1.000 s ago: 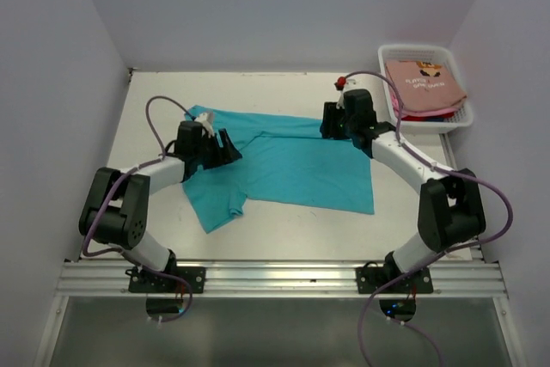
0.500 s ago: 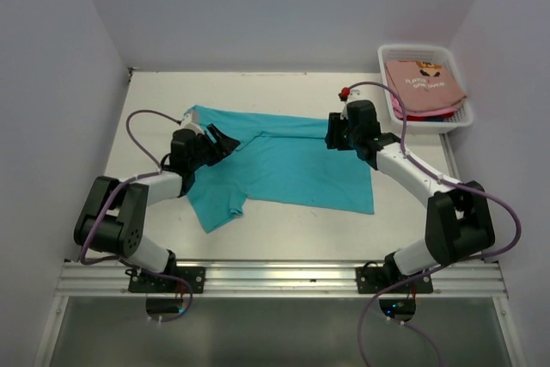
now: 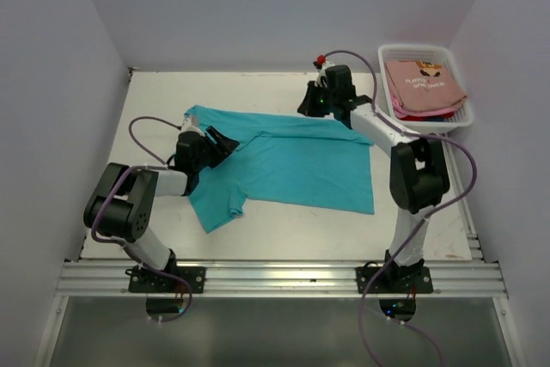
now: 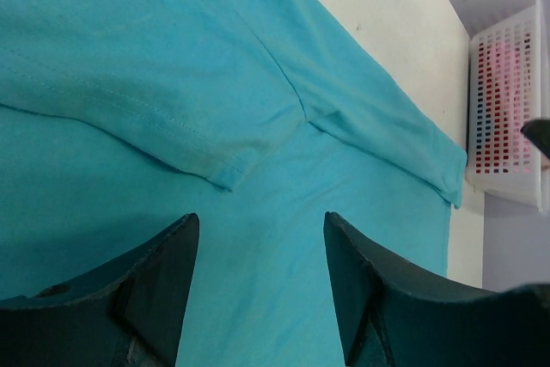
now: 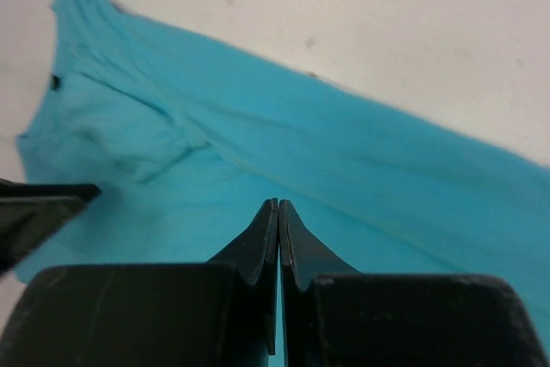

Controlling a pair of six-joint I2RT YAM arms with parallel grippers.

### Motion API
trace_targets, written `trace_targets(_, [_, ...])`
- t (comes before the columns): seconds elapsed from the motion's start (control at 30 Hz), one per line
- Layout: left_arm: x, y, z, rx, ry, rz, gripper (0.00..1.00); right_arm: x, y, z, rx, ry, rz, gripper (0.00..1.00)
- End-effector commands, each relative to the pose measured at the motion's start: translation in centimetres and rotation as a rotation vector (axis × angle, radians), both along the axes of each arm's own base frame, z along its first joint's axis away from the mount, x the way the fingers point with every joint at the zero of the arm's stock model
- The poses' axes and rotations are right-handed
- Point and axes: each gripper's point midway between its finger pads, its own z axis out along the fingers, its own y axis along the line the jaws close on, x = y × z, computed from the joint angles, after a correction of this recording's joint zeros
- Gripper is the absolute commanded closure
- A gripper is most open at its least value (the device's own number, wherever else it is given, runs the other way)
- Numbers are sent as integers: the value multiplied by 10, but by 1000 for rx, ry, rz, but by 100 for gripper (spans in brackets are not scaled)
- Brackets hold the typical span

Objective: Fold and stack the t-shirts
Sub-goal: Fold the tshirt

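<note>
- Risk: the right fingers (image 5: 265,242) are pressed together above the far edge of the teal t-shirt (image 3: 292,161) with no cloth visible between them. A lift from here would likely come up empty.
- Risk: the left fingers (image 4: 159,285) stand apart over the shirt's left sleeve region, gripping nothing. Closing too high would miss the cloth; closing too deep could gather two layers and drag the folded sleeve.
- Location: the teal t-shirt lies spread at the centre of the surface (image 3: 258,92).
- Count: one teal t-shirt on the surface.
- Count: one basket (image 3: 425,47), far right, with one salmon-pink t-shirt (image 3: 425,83) on top. Red and blue edges show beneath; their number cannot be told.
</note>
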Motion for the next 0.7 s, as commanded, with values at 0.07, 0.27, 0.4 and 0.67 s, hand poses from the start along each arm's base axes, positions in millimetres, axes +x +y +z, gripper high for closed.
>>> trace_targets(0.07, [12,3,20,-10,-76,49,37,37,68,14,249,85,148,100])
trace_targets(0.27, [13,6,20,4,-66,62,38,51,98,-17,373,204,190,100])
trace_targets(0.4, [12,9,15,6,-47,77,38,54,106,-36,411,261,186,100])
trace_targets(0.67, [9,9,0,-5,-4,89,39,54,99,-69,372,314,132,100])
